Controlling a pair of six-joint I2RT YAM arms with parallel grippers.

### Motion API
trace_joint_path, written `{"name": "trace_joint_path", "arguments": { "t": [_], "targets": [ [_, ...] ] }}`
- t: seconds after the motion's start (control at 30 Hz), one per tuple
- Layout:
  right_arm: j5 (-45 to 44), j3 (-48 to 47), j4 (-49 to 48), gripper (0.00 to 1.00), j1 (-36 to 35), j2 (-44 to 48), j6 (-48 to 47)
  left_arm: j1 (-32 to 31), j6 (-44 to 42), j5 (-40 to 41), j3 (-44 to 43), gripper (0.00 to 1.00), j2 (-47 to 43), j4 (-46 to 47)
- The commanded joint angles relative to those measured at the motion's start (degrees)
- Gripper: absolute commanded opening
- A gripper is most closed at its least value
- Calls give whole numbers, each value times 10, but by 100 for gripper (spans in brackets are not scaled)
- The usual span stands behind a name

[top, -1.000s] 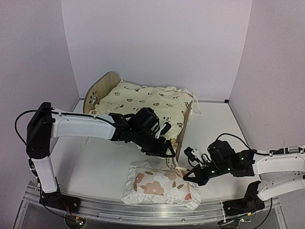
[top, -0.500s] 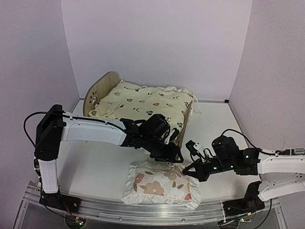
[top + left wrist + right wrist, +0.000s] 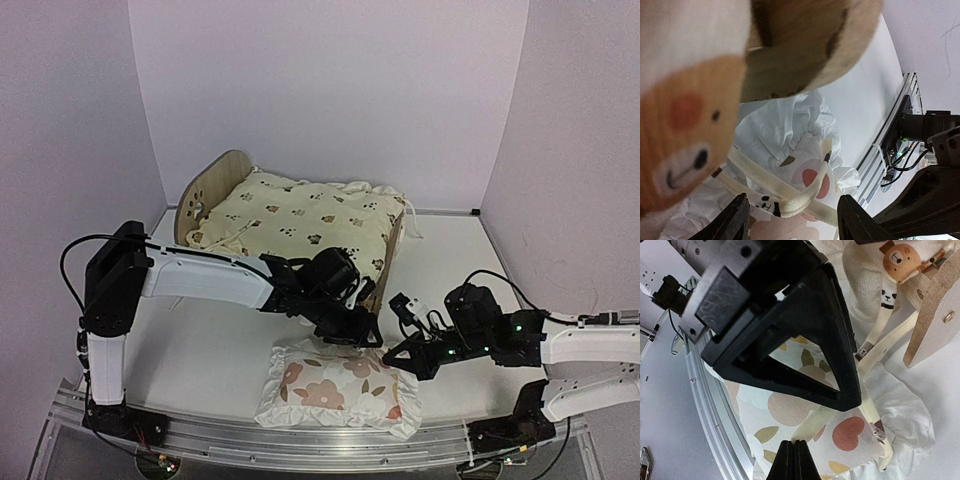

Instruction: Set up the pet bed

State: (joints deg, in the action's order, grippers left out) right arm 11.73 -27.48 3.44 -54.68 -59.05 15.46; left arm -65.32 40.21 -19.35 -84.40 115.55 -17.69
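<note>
**Left jaws apart over a tie string at the foot of the bed, right jaws closed**

From the overhead view I see the pet bed [image 3: 215,185] standing on the table [image 3: 200,340], its rounded headboard with paw-print cutouts away from my grippers and its footboard [image 3: 392,255] nearest them. The cream cushion [image 3: 300,215] lies in the frame and covers the base.

My left gripper [image 3: 360,325] is just in front of the footboard's near corner, low over the table. On the left wrist camera its fingers [image 3: 735,222] stand apart. A cream tie string [image 3: 790,197] with a small panda print runs across the gap between them, and I cannot tell whether either finger touches it. The string hangs from the cushion at the footboard corner and lies across the flowered pillow [image 3: 335,388].

The pillow lies flat on the table in front of the footboard, close to it, and one ruffled edge reaches almost under the bed's corner post.

My right gripper [image 3: 395,357] is beside the same end of the bed, just off the pillow's edge and pointing at the left gripper. On the right wrist camera its fingertips [image 3: 793,460] are pressed together on the end of a cream tie string.
</note>
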Motion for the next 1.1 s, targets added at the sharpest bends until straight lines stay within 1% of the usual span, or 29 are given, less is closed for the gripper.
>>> {"name": "trace_joint_path", "arguments": {
  "t": [0.0, 0.23, 0.3, 0.4, 0.53, 0.67, 0.83, 0.87, 0.9, 0.97, 1.0, 1.07],
  "targets": [
    [-6, -24, -10, 0, -2, 9, -7, -1, -17, -14, -30, 62, 25, -8],
    [2, -26, -11, 0, -3, 2, -11, -5, -12, -24, -48, 61, 39, -6],
    [5, -24, -14, 0, -3, -1, -11, -7, -9, -24, -51, 58, 41, -6],
    [5, -21, -18, 0, -3, -4, -11, -9, -4, -25, -56, 49, 45, -6],
    [2, -19, -21, 0, -2, -2, -10, -9, -2, -28, -59, 33, 45, -7],
    [-7, -18, -21, 0, -3, 1, -9, -10, -1, -25, -59, 25, 40, -12],
    [-8, -16, -20, 0, -2, 2, -1, -10, -3, -16, -61, 10, 35, -21],
    [-6, -16, -19, 3, -3, 3, 0, -10, -4, -14, -64, 9, 35, -24],
    [-7, -17, -19, 13, -2, 4, 1, -10, -5, -11, -66, 7, 35, -27],
    [-32, -16, -8, 39, -3, 9, 6, -10, -9, -5, -73, 4, 34, -35],
    [-63, -17, 2, 47, -3, 12, 13, -10, -11, -1, -77, 3, 34, -41],
    [-138, -19, 23, 50, -3, 14, 33, -10, -17, 7, -87, 1, 33, -53]
  ]
}}
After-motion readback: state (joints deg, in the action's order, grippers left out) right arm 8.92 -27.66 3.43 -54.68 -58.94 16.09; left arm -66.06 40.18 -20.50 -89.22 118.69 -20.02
